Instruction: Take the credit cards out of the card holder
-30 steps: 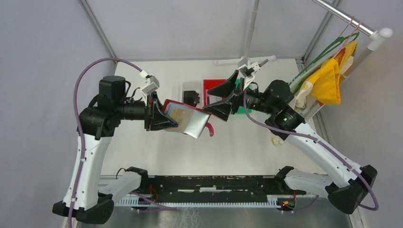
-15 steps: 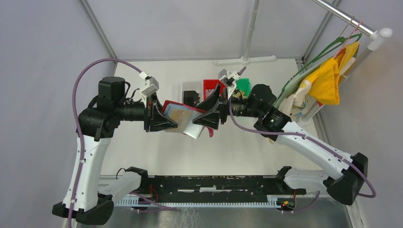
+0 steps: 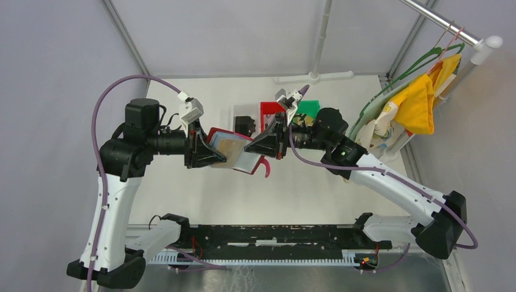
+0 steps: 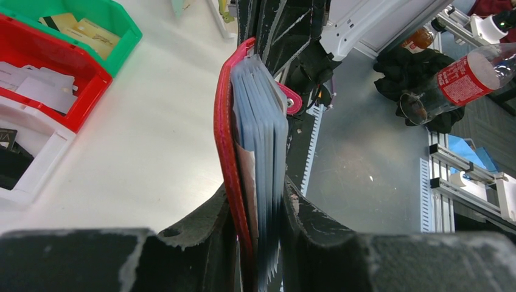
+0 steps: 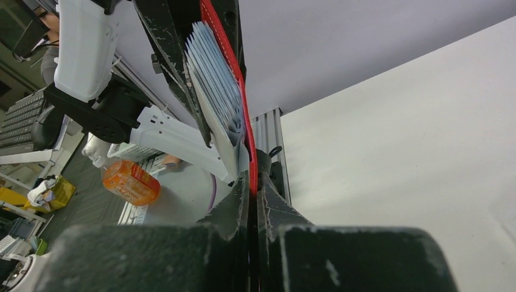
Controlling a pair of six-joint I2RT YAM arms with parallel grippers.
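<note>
1. One flat, matte white table (image 3: 316, 188) carries the whole scene.
2. Two jointed white-and-black arms, the left arm (image 3: 112, 188) and the right arm (image 3: 395, 182), reach towards each other over the middle of the table.
3. One soft yellow cloth garment (image 3: 420, 103) hangs from a metal rail at the far right.
4. Three open-topped plastic bins stand side by side at the far side, a white bin, a red bin (image 3: 268, 109) and a green bin (image 3: 311, 107). The left wrist view shows flat tan cards (image 4: 94, 36) lying in the green one.
5. One dark red, leather-like folding card holder (image 3: 240, 155) is held in the air above the table, between the two grippers. It lies opened out, with its long axis running left to right from one gripper to the other. Its inner face is turned up towards the overhead camera.
6. The left gripper (image 4: 258, 188) is clenched on one end, with one finger on the red cover and the other against the inner pack. The right gripper (image 5: 251, 176) is pinched tight on the thin red cover at the opposite end.
7. The credit cards (image 4: 261, 121) show edge-on as a fanned pack of thin grey-blue leaves, too close-packed to count.
8. One small, rounded red strap tab (image 3: 266, 167) curls down from the right end.
</note>
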